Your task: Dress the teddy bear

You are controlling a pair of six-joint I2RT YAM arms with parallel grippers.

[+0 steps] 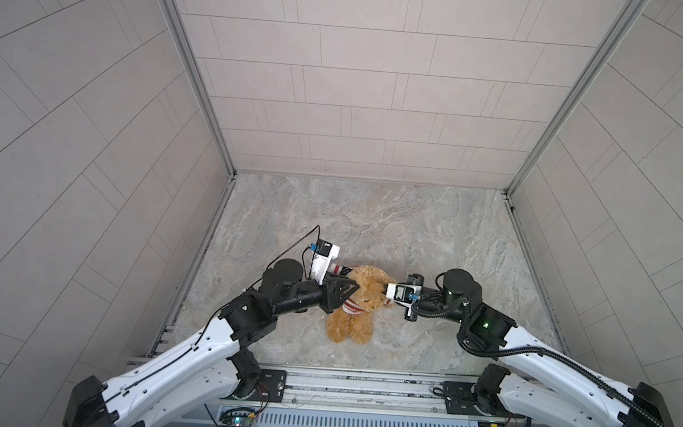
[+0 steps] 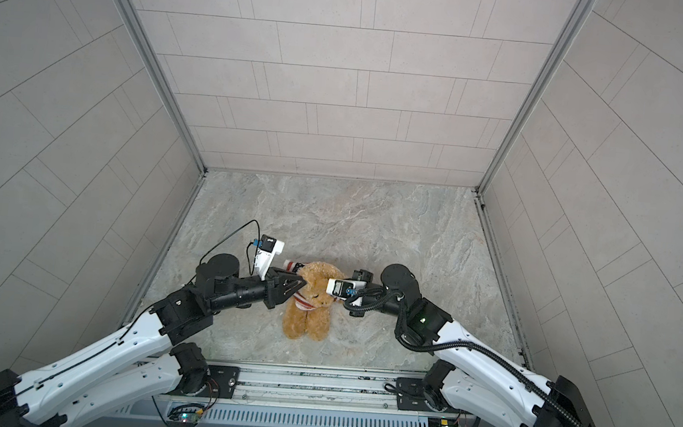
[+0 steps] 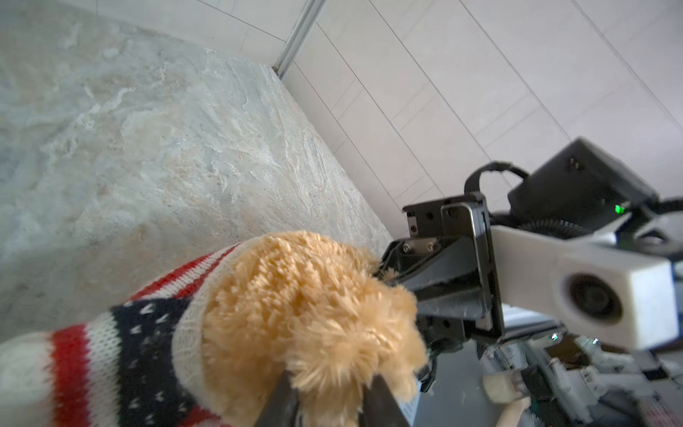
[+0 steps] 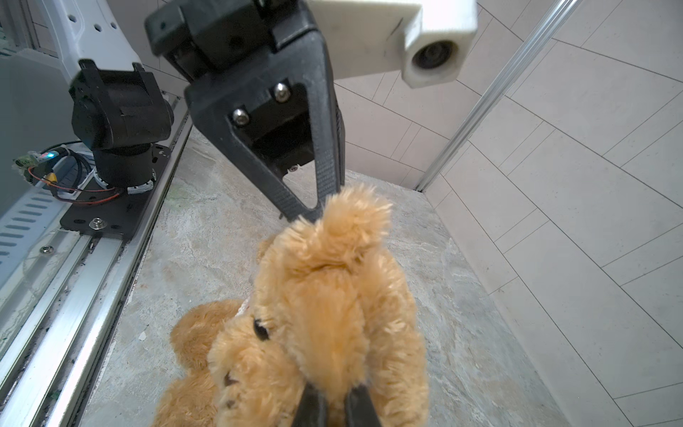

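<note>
- One teddy bear [image 1: 367, 303] was on site, lying on the marble table [image 1: 433, 238] near its front edge, about midway between the side walls.
- Its long axis ran from the front edge toward the back wall: the two legs pointed at the arm bases and the head at the back wall.
- One sweater [image 3: 122, 355], red-and-white striped with a navy starred patch, was bunched at the bear's upper body. One sleeve stuck out toward the left arm in both top views.
- Two grippers were present, one on either side of the head.
- The left gripper [image 4: 308, 212] had its jaws closed on a tuft of fur at the head. In the left wrist view fur filled the gap between its fingers [image 3: 281, 403].
- The right gripper [image 4: 335, 405] had its jaws pinched together on the bear's ear, at the side of the head.
- In both top views the right gripper's tips were hidden under its own camera.
</note>
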